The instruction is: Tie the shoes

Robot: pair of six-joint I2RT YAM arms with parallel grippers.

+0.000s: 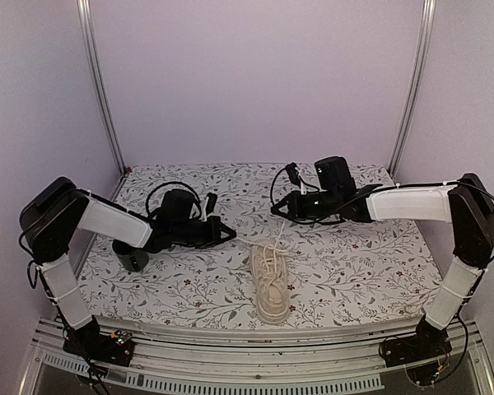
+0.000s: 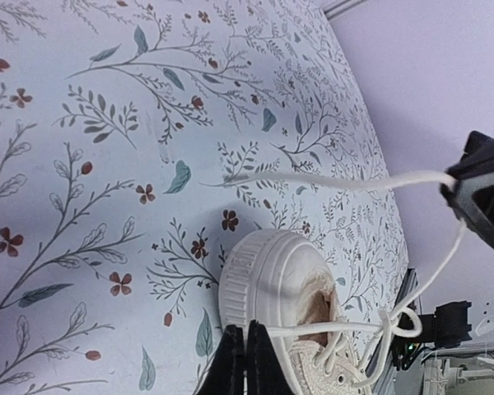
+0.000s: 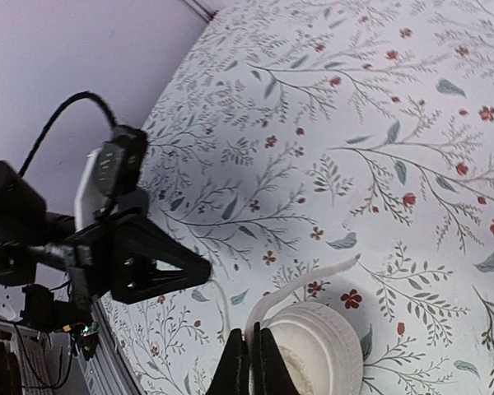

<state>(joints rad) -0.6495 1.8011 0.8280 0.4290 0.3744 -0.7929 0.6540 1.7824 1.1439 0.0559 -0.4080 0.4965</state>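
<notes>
- Cream low-top sneaker (image 1: 272, 288) with pale laces (image 1: 277, 245) lies on the floral-print tabletop (image 1: 354, 263). It sits mid-width, close to the near edge, lengthwise front to back, between the two arms.
- Left tool (image 1: 229, 233): pressed together, pinching one lace strand. It sits just left of the sneaker's far end.
- Right tool (image 1: 274, 211): pressed together as well, pinching the other strand. It sits just past the far end, further back than the left one.
- Top view gives layout only. The laces read as a thin tangle at the far end, and neither pinch can be made out from there.
- Left wrist view fills that in. Its strand runs taut from the closed fingertips (image 2: 235, 362) across the shoe opening to a crossing in the laces. The second strand climbs from that crossing to the right tool at the frame's right edge. Its loose tail sticks out leftward above the tabletop.
- Right wrist view: own fingertips (image 3: 235, 366) are closed on a strand, with the tail curling off to the right. The left tool shows as a black wedge with a thin strand dropping from its tip.
- Both wrist views show the sneaker's ribbed rubber end right by the fingertips. The top view is too coarse for that ribbing.
- Only the top view shows a dark round object (image 1: 134, 262) on the tabletop under the left forearm, well apart from the sneaker. Can't tell what it is.
</notes>
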